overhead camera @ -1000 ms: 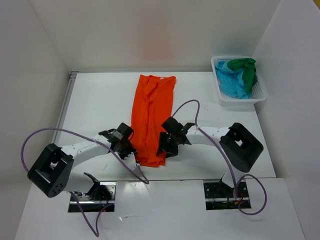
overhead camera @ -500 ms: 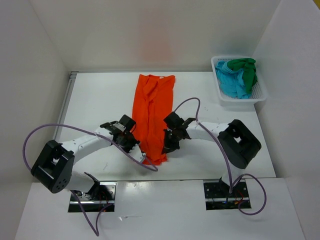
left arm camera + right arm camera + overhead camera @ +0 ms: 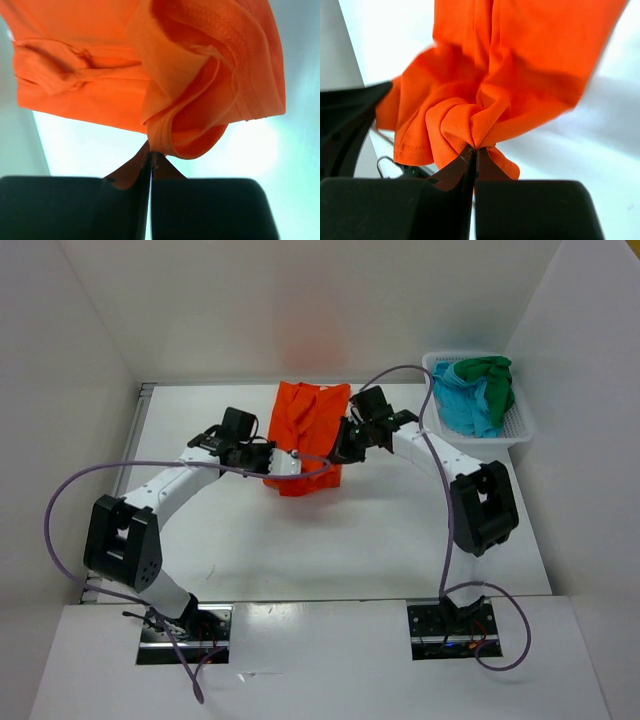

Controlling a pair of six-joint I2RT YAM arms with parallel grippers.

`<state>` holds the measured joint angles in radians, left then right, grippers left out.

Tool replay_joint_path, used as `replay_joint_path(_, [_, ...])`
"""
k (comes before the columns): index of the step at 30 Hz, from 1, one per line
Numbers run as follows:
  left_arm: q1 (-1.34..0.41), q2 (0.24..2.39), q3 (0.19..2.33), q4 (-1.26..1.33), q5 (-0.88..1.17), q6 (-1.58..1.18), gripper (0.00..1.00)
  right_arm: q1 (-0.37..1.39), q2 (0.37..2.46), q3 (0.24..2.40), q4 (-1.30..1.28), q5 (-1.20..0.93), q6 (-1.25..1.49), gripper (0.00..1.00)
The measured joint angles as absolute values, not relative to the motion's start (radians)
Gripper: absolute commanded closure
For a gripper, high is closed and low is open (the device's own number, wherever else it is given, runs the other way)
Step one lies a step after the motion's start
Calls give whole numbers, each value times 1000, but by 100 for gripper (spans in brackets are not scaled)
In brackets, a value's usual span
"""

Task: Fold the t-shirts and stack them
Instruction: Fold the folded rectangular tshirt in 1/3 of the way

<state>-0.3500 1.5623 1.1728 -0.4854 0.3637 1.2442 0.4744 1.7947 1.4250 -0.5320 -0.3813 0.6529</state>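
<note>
Left hand (image 3: 150,154) and right hand (image 3: 474,150), pinching orange t-shirt (image 3: 305,430), have moved rearward.

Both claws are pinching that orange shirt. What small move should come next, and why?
Probably lower both until the pinched edge rests on the far half of the orange t-shirt. The left gripper and right gripper are each shut on that edge, held up over the far part, so the fold looks nearly made.
</note>
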Motion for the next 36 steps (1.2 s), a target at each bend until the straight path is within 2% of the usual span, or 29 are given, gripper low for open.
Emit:
replay_joint_path(7, [-310,1755,1353,-387,361,1092,100,391,2051,1682,-582,-452,575,100])
replay_joint_path(13, [-264,1983,1635,-385,355,1008,100,331,2237,1864,-650,-494,546,100])
replay_joint_path(15, [-257,2023,1680,-383,353,995,100,314,2291,1951,-682,-506,534,97])
replay_joint_path(18, [-258,2048,1703,-408,352,989,100,299,2376,2104,-725,-519,517,84])
replay_joint_path(20, [-257,2066,1715,-422,352,988,100,297,2424,2188,-741,-523,508,80])
replay_joint_path(21, [-255,2075,1720,-426,352,988,100,297,2443,2222,-749,-527,504,73])
replay_joint_path(23, [-254,2095,1728,-429,352,986,93,294,2475,2271,-764,-534,501,64])
replay_joint_path(24, [-252,2108,1734,-432,351,985,91,292,2485,2285,-772,-536,503,51])
replay_joint_path(25, [-250,2122,1743,-434,347,980,88,290,2497,2301,-780,-537,505,46])
replay_joint_path(26, [-246,2138,1753,-432,342,969,80,289,2510,2314,-783,-537,504,43])
replay_joint_path(27, [-243,2157,1766,-432,337,960,75,287,2524,2331,-788,-537,503,38])
replay_joint_path(30, [-233,2230,1835,-430,315,916,57,271,2577,2419,-817,-524,500,35])
replay_joint_path(34, [-206,2304,1944,-432,303,820,39,242,2616,2573,-872,-434,491,35])
replay_joint_path(35, [-194,2305,1958,-434,304,792,26,235,2615,2606,-885,-403,479,35])
replay_joint_path(36, [-182,2304,1971,-437,308,767,23,230,2605,2627,-889,-373,469,35])
